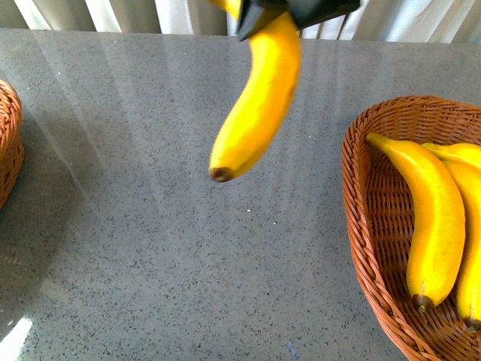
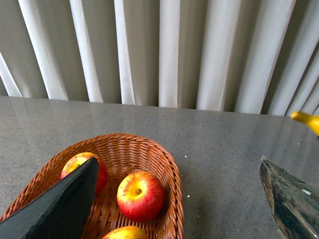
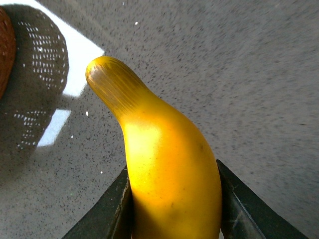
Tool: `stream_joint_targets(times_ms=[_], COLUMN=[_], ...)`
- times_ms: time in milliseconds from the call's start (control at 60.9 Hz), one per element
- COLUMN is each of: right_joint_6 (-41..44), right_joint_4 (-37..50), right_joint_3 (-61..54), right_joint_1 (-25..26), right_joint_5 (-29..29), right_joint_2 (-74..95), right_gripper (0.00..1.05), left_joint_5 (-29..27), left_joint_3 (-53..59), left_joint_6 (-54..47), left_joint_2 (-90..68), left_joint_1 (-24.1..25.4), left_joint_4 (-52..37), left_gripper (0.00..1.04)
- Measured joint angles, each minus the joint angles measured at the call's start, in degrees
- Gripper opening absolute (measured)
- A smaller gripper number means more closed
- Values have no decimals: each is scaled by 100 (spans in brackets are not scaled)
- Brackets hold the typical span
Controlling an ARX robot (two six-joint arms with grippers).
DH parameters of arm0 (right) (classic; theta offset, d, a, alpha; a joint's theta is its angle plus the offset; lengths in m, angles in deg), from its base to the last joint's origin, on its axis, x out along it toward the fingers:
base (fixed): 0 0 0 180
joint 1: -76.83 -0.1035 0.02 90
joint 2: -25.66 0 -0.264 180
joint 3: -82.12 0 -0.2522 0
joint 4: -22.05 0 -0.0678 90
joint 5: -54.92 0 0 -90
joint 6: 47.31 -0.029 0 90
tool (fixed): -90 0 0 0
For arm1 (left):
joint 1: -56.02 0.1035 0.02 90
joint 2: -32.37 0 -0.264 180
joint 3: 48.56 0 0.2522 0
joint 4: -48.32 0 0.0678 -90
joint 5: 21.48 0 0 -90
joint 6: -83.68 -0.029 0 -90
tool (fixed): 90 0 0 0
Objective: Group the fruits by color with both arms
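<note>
The right gripper (image 3: 174, 204) is clamped on a yellow banana (image 3: 167, 174): in the right wrist view its two black fingers (image 3: 107, 214) press against the fruit on both sides, and the banana runs out from between them to a ribbed, rounded end over the grey speckled table (image 3: 239, 74). In the front view the same banana (image 1: 259, 98) hangs clear of the tabletop, its upper end caught in the black gripper (image 1: 289, 11) at the upper edge of the picture and its brown tip pointing down, well apart from the surface.

Beyond the banana's free end, off to one side in the right wrist view, a brown wicker basket edge (image 3: 6, 50) casts a dotted shadow on the table. In the front view a wicker basket (image 1: 364, 226) stands on the robot's right, holding two more bananas (image 1: 428, 218) lying lengthwise, touching each other.

The left gripper (image 2: 179, 209) stands wide open with nothing between its fingers (image 2: 60, 204). Just beyond one finger sits an oval wicker basket (image 2: 172, 174) with red-and-yellow apples (image 2: 140, 195) inside; one apple is partly hidden behind that finger, another shows only at the picture's edge. Farther off is a pale pleated curtain (image 2: 169, 50).
</note>
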Motion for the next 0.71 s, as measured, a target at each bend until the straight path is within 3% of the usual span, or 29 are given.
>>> stream_joint_targets(times_ms=[411,706], right_joint_6=[1233,1768], right_joint_4=[-251,-286], right_joint_3=[-1762,-2105], right_joint_1=[1685,2114], right_joint_5=[339,424], right_joint_2=[-1045,-984], right_gripper=[36,36], left_joint_5=[0,0], left_joint_3=[0,0], left_joint_6=[0,0], left_joint_2=[0,0], left_joint_1=[0,0], left_joint_4=[0,0], left_gripper=[96,96])
